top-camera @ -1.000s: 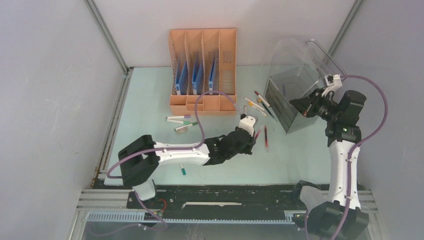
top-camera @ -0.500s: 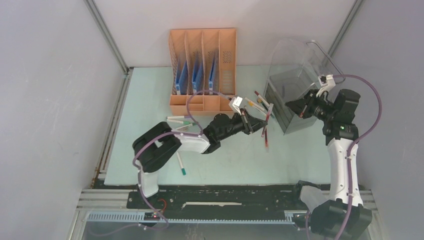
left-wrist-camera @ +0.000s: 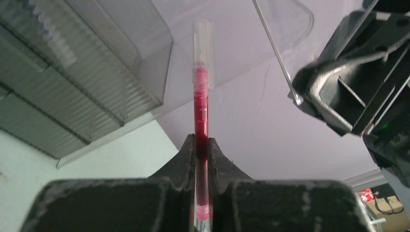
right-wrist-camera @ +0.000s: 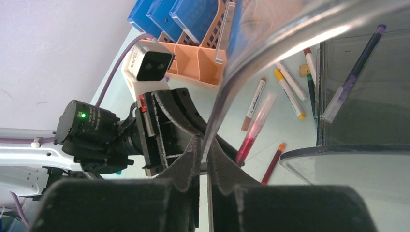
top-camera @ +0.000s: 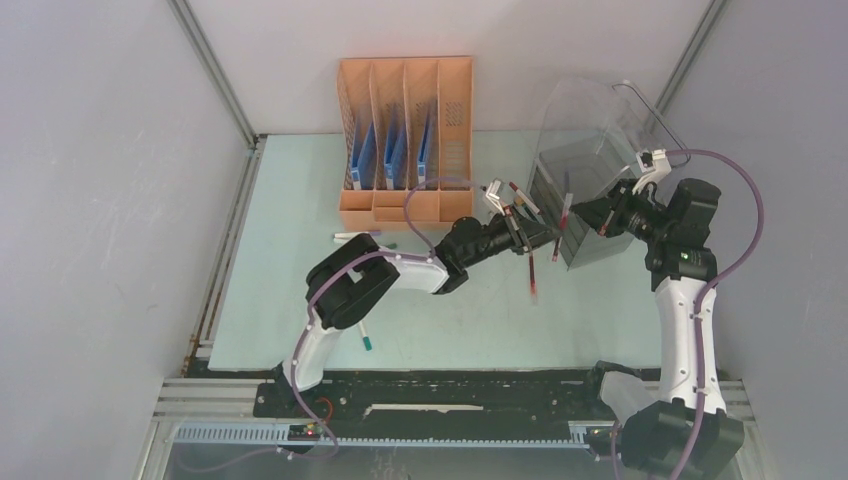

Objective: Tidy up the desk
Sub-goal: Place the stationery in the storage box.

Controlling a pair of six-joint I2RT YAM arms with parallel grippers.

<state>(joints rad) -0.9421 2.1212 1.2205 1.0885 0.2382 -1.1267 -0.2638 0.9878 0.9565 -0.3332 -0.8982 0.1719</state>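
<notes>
The desk (top-camera: 290, 200) is a pale mint-green tabletop. My left gripper (top-camera: 540, 236) is shut on a red pen (top-camera: 563, 213) and holds it in the air at the open front of the clear smoky bin (top-camera: 590, 150). In the left wrist view the pen (left-wrist-camera: 201, 96) stands straight up between the fingertips of the gripper (left-wrist-camera: 202, 150). My right gripper (top-camera: 601, 214) is shut on the edge of the bin's clear lid (right-wrist-camera: 251, 53), which is held raised. In the right wrist view the gripper (right-wrist-camera: 203, 150) pinches this edge, and the red pen (right-wrist-camera: 254, 130) shows just beyond.
An orange file rack (top-camera: 405, 140) with blue folders stands at the back. Several pens (top-camera: 520, 207) lie between rack and bin, another red pen (top-camera: 532, 272) lies nearer, markers (top-camera: 360, 237) lie left, one (top-camera: 363, 335) near the front. A purple pen (right-wrist-camera: 353, 72) lies inside the bin.
My left arm has lifted the red pen from the middle of the desk and carried it right and back to the bin's front. The right gripper has barely moved, still holding the lid.
</notes>
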